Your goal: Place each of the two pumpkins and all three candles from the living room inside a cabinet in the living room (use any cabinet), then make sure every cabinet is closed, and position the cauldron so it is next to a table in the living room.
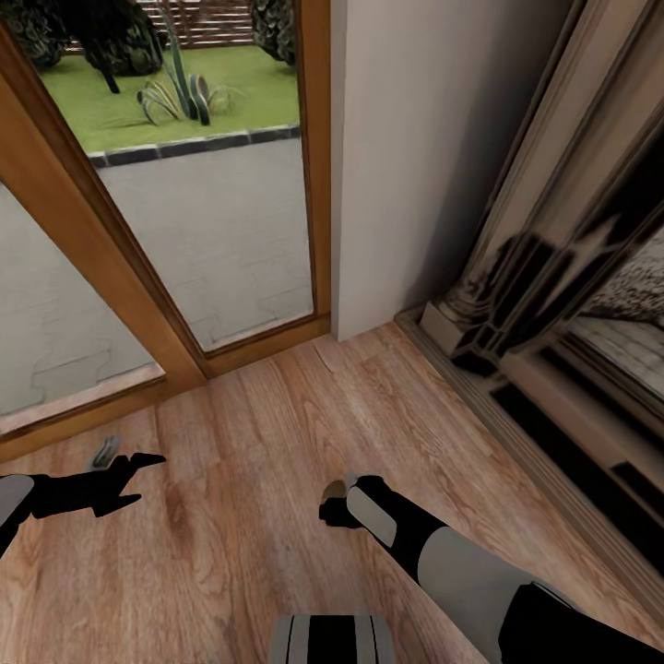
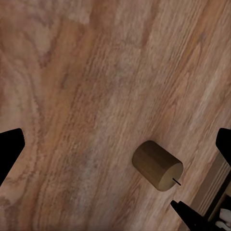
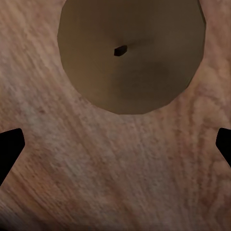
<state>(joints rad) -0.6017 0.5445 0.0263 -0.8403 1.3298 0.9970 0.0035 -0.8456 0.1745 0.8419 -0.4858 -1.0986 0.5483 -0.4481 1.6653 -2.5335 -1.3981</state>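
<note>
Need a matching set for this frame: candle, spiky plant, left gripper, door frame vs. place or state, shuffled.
Things:
1. candle
2. spiky plant
3. left gripper
4. door frame

Place or state:
A. outside, on the grass
B. spread open, holding nothing
C. orange-brown wood, around the glass
D. on the wooden floor

Pairs: 1-D; 2-A; 3-B; 4-C
</note>
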